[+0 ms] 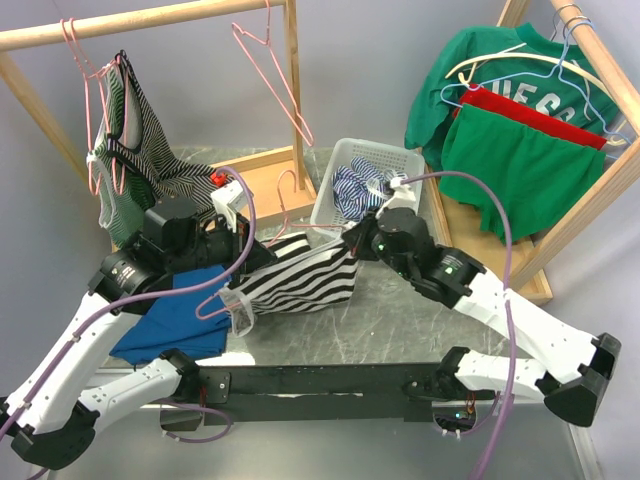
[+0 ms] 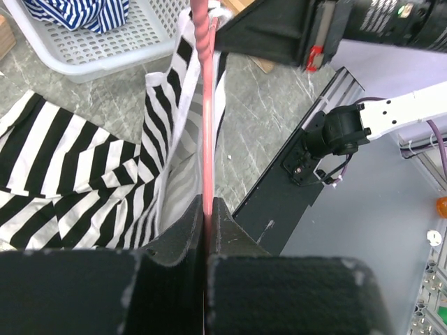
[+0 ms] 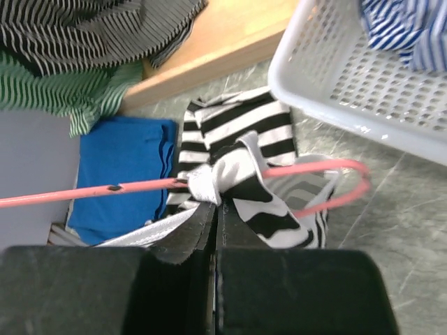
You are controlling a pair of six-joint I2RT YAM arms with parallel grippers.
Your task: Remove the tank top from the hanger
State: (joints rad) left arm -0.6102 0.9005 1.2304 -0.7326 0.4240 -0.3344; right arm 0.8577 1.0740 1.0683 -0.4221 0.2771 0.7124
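Left gripper (image 2: 208, 204) jaws closed, right gripper (image 3: 215, 209) likewise

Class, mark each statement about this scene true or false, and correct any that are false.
1. The left pincer is shut on the pink hanger. True.
2. The right pincer grips the tank top. True.
3. The tank top is plain red. False: it has black and white stripes.
4. The white basket is empty. False: blue-striped cloth lies in it.
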